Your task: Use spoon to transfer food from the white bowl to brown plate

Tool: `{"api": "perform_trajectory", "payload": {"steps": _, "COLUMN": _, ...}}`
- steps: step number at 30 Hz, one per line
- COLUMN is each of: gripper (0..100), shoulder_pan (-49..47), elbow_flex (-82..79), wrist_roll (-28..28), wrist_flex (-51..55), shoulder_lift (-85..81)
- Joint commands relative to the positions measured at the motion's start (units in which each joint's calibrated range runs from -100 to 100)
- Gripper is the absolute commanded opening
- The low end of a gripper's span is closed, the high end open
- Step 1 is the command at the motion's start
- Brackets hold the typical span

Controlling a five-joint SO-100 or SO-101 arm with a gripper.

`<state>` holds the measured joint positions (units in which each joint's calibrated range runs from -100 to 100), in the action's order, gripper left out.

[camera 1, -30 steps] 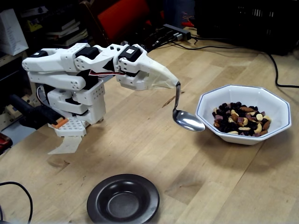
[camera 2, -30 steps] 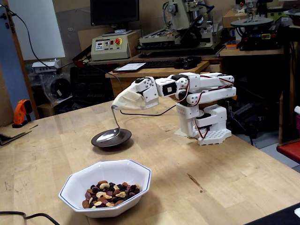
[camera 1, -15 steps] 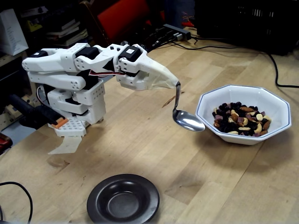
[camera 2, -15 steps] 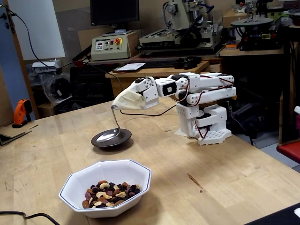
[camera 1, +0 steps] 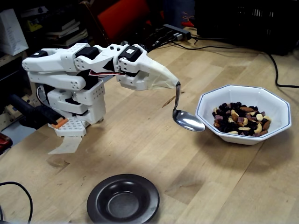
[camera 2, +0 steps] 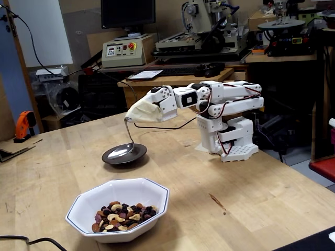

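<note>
Steel spoon [camera 1: 188, 121] empty, mid-frame beside white bowl [camera 1: 275, 105] | gripper [camera 1: 174, 82] wrapped, jaws unreadable | risk: nuts [camera 1: 241, 119] spilling before plate [camera 1: 100, 199], lower frame.

White arm reaching leftward from its base at right of centre, gripper [camera 2: 137, 116] wrapped in a pale cover, jaws hidden beneath it. Spoon [camera 2: 125, 144] hanging from the cover by its bent handle, shiny bowl lined up with the brown plate [camera 2: 124, 155] at middle left; touching or above, unclear. White bowl [camera 2: 118, 208] at lower centre on the wooden table [camera 2: 251, 204], food [camera 2: 121, 214] inside. Orange clamp [camera 2: 22, 125] at far left.
</note>
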<state>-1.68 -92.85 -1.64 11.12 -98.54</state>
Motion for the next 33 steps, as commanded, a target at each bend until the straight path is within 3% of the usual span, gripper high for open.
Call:
{"api": "perform_trajectory", "payload": {"steps": 1, "gripper": 4, "shoulder_pan": -0.47, "elbow_flex": 0.9, "wrist_roll": 0.15, "wrist_flex": -0.37, "shoulder_lift": -0.69}}
{"api": "perform_trajectory", "payload": {"steps": 33, "gripper": 4, "shoulder_pan": -0.17, "elbow_flex": 1.34, "wrist_roll": -0.1, "wrist_flex": -0.37, "shoulder_lift": -0.69}}
